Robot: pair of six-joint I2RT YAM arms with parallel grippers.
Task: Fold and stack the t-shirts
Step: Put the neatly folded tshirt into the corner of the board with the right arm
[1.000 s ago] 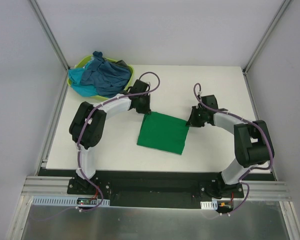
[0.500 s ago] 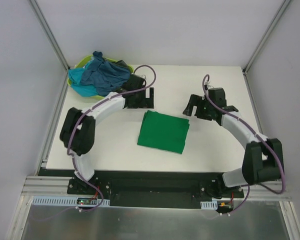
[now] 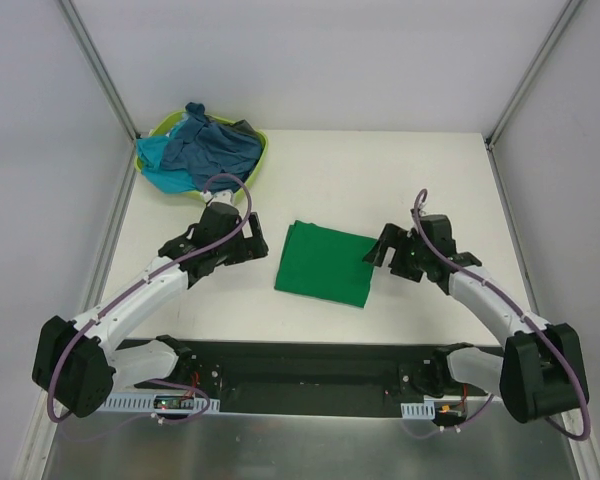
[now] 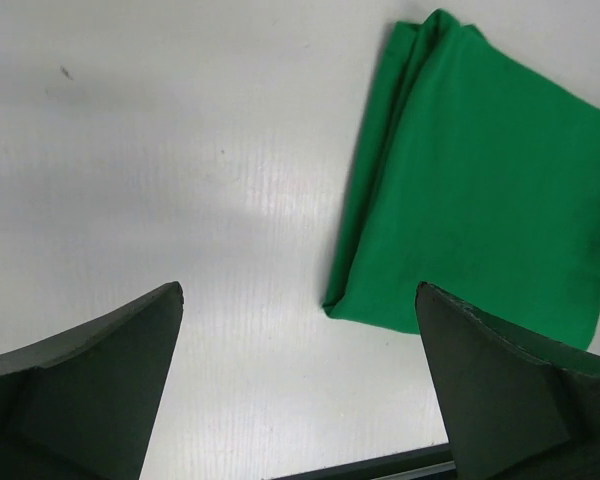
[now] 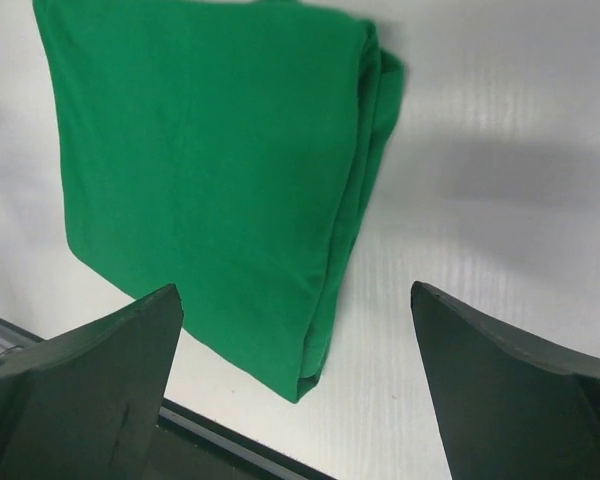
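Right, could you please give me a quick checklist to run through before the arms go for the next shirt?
1. Green t-shirt folded and lying flat on the table: ok.
2. Left pincer open with nothing in it: ok.
3. Right pincer open with nothing in it: ok.
4. Right pincer clear of the green t-shirt's edge: cannot tell; in the top view it sits right at that edge.
5. Unfolded t-shirts waiting, heaped in the basket at the far left corner: ok.
6. Single shirt separable from that heap: cannot tell; they are tangled together.
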